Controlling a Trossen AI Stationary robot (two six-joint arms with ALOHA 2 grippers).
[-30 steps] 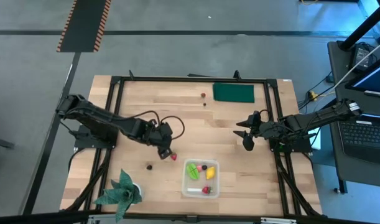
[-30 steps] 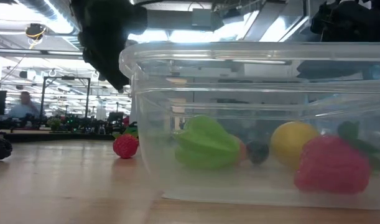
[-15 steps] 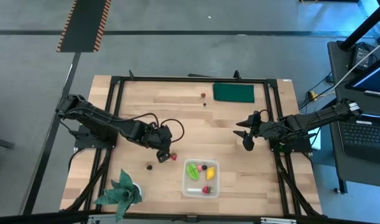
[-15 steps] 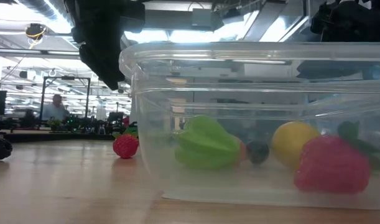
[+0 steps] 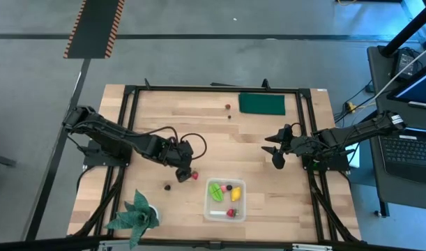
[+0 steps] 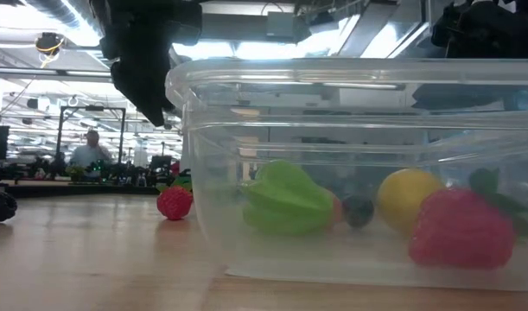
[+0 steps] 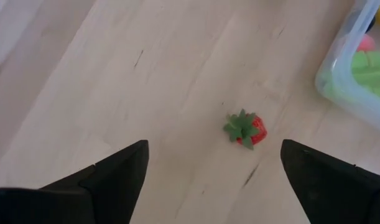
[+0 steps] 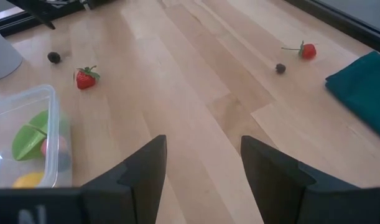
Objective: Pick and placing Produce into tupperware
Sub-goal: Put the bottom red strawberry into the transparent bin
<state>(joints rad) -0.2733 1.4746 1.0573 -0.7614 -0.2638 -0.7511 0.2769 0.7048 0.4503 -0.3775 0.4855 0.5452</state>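
Hovering open-jawed, the left gripper (image 7: 211, 165) straddled a red toy strawberry (image 7: 245, 129) on bare wood beside the clear plastic tupperware (image 5: 224, 210); the right gripper (image 8: 202, 165) waited open, well apart.

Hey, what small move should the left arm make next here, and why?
Probably lower the left gripper straight down onto the strawberry. Its fingers are open and the berry lies on the table between them, just outside the tupperware, which already holds other fruit. The right gripper waits at the right side.
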